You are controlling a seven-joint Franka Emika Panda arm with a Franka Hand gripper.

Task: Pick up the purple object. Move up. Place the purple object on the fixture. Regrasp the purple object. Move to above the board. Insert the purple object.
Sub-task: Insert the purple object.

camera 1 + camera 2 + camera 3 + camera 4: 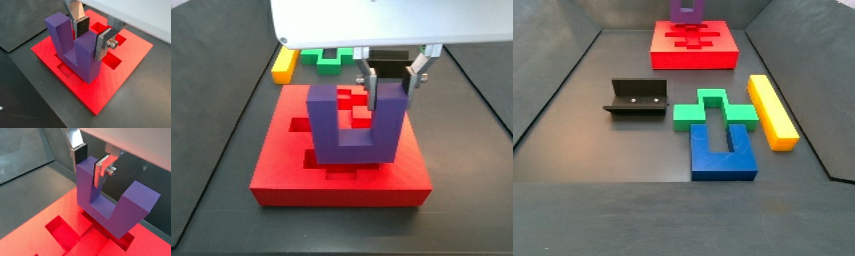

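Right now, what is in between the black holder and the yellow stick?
In a side view, the green cross block lies between the fixture and the yellow bar. The gripper is over at the board.

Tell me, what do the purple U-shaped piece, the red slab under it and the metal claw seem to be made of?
The purple object looks like matte plastic: flat colour, no glint. The board shows a fine ribbed grain, probably printed plastic. The gripper grips one prong; its fingers look like brushed silver metal with dark, perhaps rubber, pads.

Green cross [716,110], yellow bar [774,110] (blue block [723,152] adjoining).
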